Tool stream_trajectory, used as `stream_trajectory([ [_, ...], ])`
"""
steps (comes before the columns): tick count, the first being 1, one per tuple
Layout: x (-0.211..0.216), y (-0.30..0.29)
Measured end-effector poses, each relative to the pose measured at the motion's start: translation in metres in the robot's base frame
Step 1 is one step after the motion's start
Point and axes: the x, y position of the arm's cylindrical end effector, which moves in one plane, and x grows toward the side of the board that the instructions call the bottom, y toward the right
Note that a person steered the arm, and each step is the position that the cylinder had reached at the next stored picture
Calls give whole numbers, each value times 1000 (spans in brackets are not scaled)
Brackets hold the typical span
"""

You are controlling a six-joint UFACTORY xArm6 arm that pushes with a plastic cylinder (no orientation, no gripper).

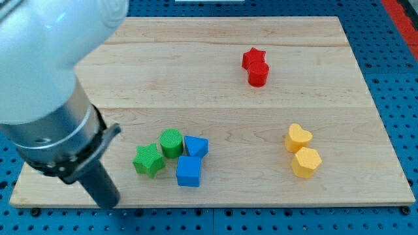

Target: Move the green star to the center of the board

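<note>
My tip [111,202]: low at the view's left, near the board's bottom edge, just left of the green star and apart from it. No claw here, only a bare rod holding nothing.
Green star [149,160]: lower left of the wooden board [215,98], touching the green cylinder [172,142] at its upper right; the lower blue cube [189,171] sits just beside it on the right.
Upper blue block [196,146]: right of the cylinder, above the cube.
Push plan: the centre lies up and to the right, but the cluster blocks that line. I judge it best to come from the star's right, nudging it clear first, then push it from below-left.
Yellow heart [298,138], yellow hexagon [305,162]: right side, touching or nearly so.
Red star [253,58], red cylinder [258,74]: touching, far top.
</note>
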Motion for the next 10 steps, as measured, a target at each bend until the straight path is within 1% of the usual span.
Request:
stream_trajectory([
  [1, -18, 22],
  [3, -74, 32],
  [4, -100, 50],
  [5, -136, 76],
  [6, -161, 104],
  [7, -161, 121],
  [8, -169, 124],
  [9, -201, 120],
  [10, -184, 114],
])
